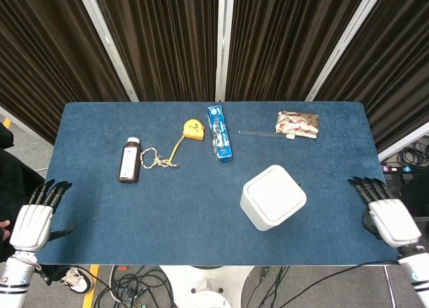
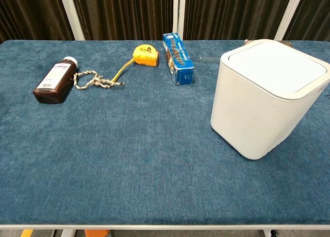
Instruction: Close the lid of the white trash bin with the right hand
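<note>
White trash bin [image 1: 273, 197] sits lower right of centre in head view, lid [image 2: 277, 67] flat in rim; closing step looks done. Your right hand [image 1: 387, 217] at right table edge, well apart from bin, fingers straight, slightly apart, holding nothing. Left hand [image 1: 33, 221] lower left, same. Next: verify lid seated; no further press needed.

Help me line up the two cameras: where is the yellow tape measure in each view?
Head view: yellow tape measure sits upper middle-left, just left of the blue box.
Chest view: it lies top centre-left, again just left of that box.
Shared landmark: the blue box.
</note>
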